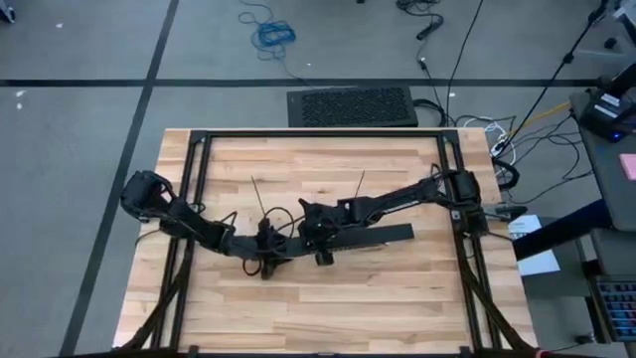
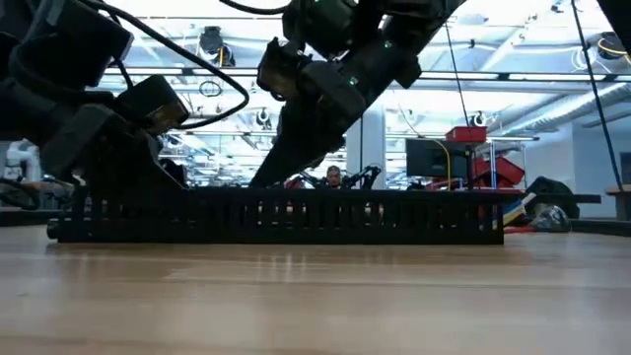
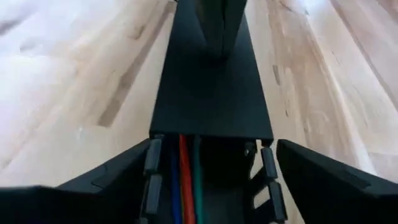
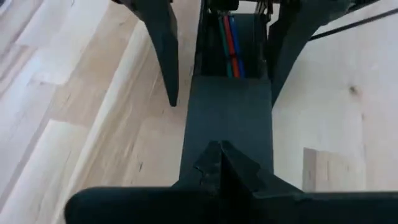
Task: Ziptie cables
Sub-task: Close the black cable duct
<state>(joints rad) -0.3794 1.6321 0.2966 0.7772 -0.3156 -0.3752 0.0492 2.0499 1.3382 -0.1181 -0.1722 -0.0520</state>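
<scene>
Two arms meet over the middle of the butcher-block table point(image 1: 328, 308), and from the near edge the first thing across it is the long black slotted bar point(image 2: 276, 215), lying flat and running left to right. The cables point(image 3: 185, 180) lie inside that channel along its length: red, green and blue strands show in the uncovered stretch, and a flat black lid point(image 4: 229, 124) covers the rest. The left gripper point(image 1: 266, 242) sits at the bar's left end with its fingers spread wide, one on each side of the channel, holding nothing I can make out; the wires run straight out from between them. The right gripper point(image 4: 219, 163) is down on the lid a little farther along, and its fingers look pressed together at the tips on the cover, though I cannot tell whether they pinch anything. The bundle's long axis follows the bar, so both arms are lined up on it, and the left one is nearer the exposed wires. Two thin dark strands stick out from the grippers, one on each, with looser dark loops beside the left gripper. Beyond the table's far edge lies a black mat point(image 1: 352, 106), and farther out a blue cable coil point(image 1: 271, 35) on the floor.
</scene>
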